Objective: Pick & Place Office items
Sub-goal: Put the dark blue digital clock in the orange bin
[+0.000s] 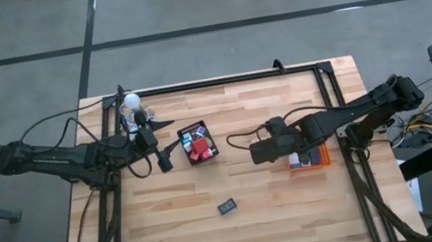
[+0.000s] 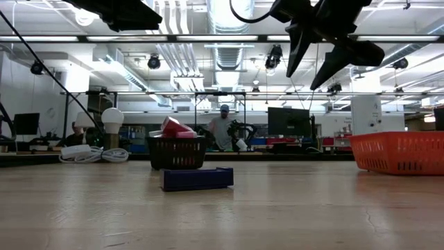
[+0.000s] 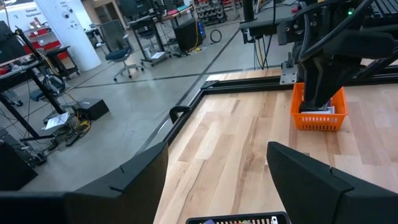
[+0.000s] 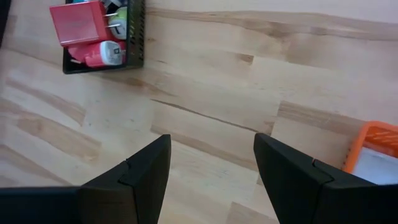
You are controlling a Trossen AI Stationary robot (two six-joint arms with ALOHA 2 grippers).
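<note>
A dark blue flat block (image 2: 198, 178) lies alone on the bare desk (image 1: 299, 203), nearest the low camera and well apart from both trays. The step in hand is judged to be a reach between placements: both jaws are released and empty. Red and pink items (image 4: 81, 31) sit in the black mesh tray (image 1: 198, 142); others lie in the orange tray (image 2: 401, 153). The right gripper (image 1: 258, 153) hangs high between the trays; the left gripper (image 1: 165, 159) waits beside the mesh tray. A descent onto the lone block is called for next. Open room surrounds it; desk edges are far.
</note>
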